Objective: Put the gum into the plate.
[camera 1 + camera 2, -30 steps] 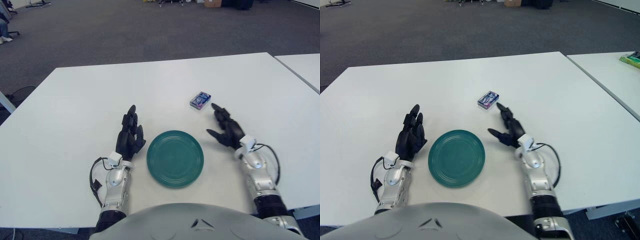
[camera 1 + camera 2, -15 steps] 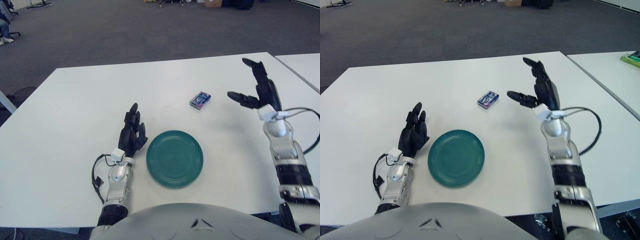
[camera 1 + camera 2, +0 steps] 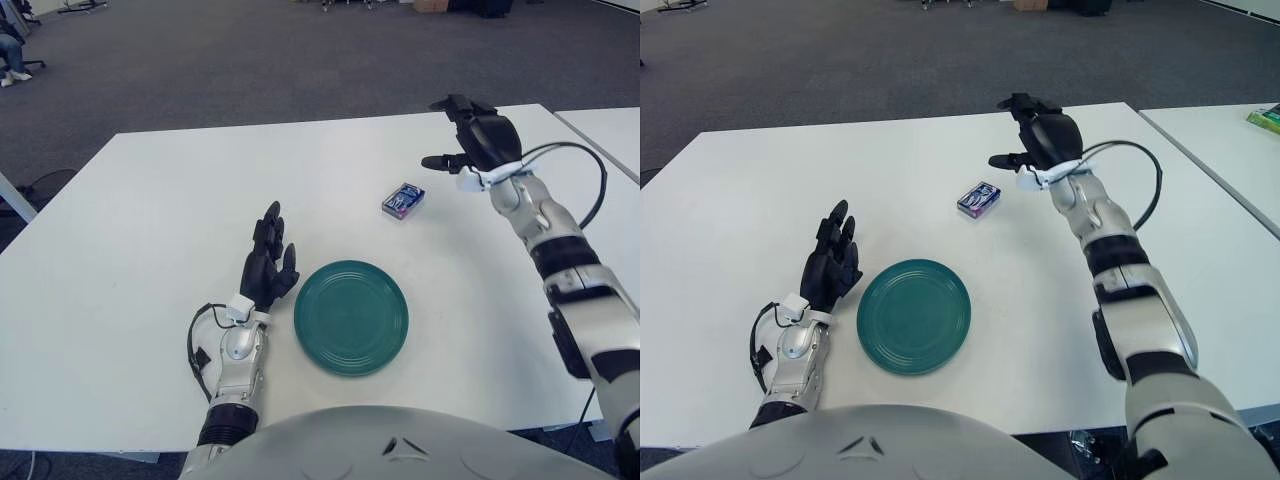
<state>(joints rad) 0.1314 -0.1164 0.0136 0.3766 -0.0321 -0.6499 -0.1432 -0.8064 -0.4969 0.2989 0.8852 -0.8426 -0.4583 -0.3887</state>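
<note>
The gum (image 3: 403, 201), a small blue pack, is seen lying flat on the white tabletop (image 3: 150, 230), beyond the plate and a little to its right, well apart from it. The green plate (image 3: 351, 317) is set near the front edge of the tabletop, with nothing in it. The right hand (image 3: 472, 135) is held in the air to the right of the gum and farther back, its fingers (image 3: 437, 161) spread wide and nothing grasped; no contact with the gum is seen. The left hand (image 3: 267, 269) is shown just left of the plate, fingers extended and pointing away, holding nothing. A second white table (image 3: 610, 135) is visible at the right edge.
</note>
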